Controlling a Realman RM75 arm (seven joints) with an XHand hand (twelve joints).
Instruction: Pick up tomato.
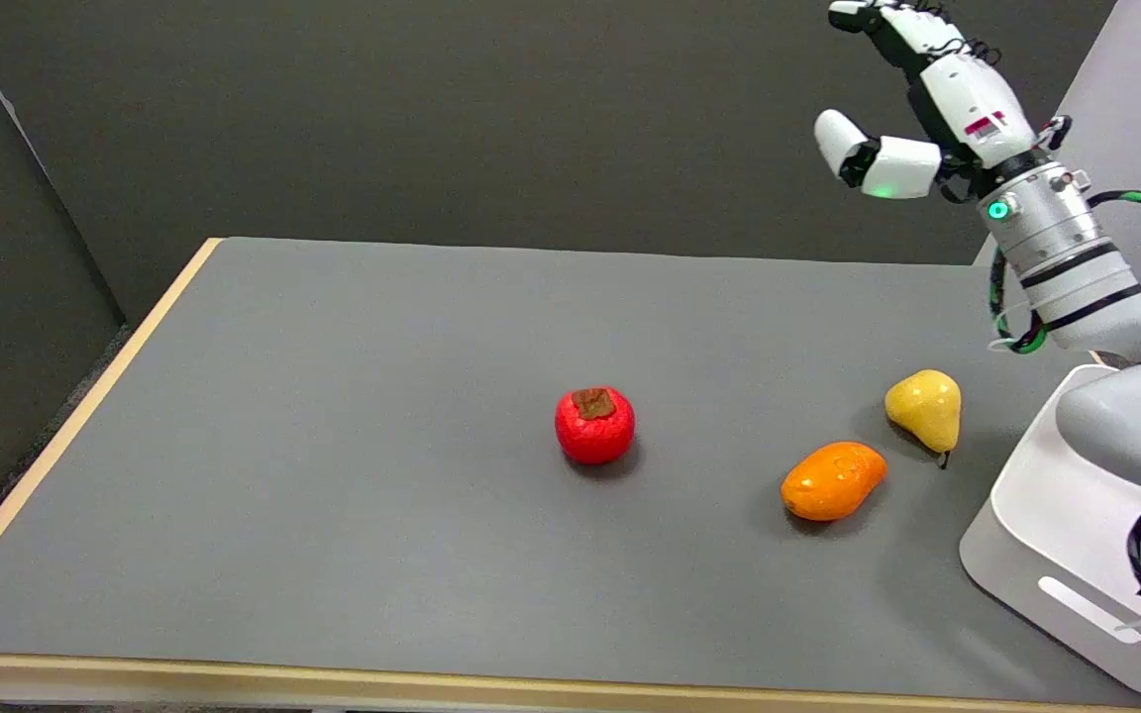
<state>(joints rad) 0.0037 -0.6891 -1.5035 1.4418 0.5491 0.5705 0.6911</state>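
Reaching past frame top: right hand [912, 94] fingertips.

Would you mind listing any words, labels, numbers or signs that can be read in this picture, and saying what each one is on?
No text here can be read.
Red and white sticker on the back of the right hand: a label of some kind, too small and blurred to read.
Tomato, orange fruit, yellow pear, white bin and table: no lettering visible.

Table [333, 475]: tomato [594, 426], mango [833, 480], pear [924, 407], bin [1056, 535].
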